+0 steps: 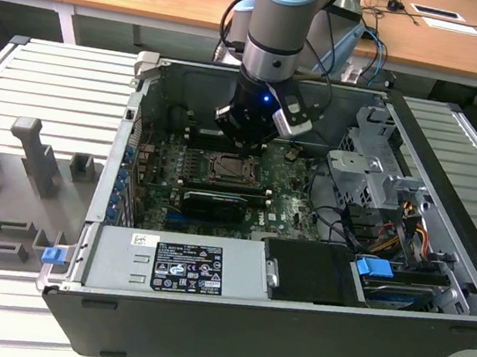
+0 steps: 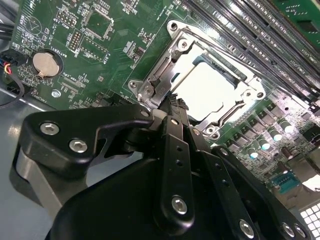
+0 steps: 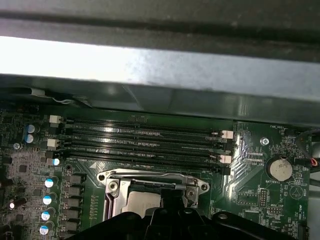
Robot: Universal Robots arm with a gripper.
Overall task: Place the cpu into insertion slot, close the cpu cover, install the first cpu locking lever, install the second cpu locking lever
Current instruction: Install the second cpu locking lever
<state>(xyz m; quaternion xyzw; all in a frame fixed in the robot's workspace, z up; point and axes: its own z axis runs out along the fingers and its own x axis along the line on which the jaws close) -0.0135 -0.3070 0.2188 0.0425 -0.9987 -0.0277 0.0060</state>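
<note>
Open computer case (image 1: 440,260) on the slatted bench (image 1: 47,89), and inside it the green motherboard (image 1: 292,206) lies flat. At the board's centre sits the insertion slot (image 1: 225,169), and the arm has its gripper (image 1: 245,144) low over the slot's 12 o'clock edge.

Second wrist view now: the cpu (image 2: 206,91) is down in the insertion slot (image 2: 165,82), its pale top glaring under the light, and the cpu cover (image 2: 239,96), one silver frame, lies shut around it. The gripper (image 2: 175,101) has its fingers together, tips at the cover's rim, gripping nothing. One coin cell battery (image 2: 46,63) sits off at the socket's 9 o'clock.

First wrist view: the cpu (image 3: 142,204) peeks through the cover (image 3: 152,178), four long black memory slots (image 3: 145,142) run parallel just past it, and a row of four capacitors (image 3: 46,206) stands beside the socket.

Back in the exterior view, one grey power supply (image 1: 177,266) fills the case's 6 o'clock corner, and a metal drive cage (image 1: 372,166) stands at 3 o'clock.
</note>
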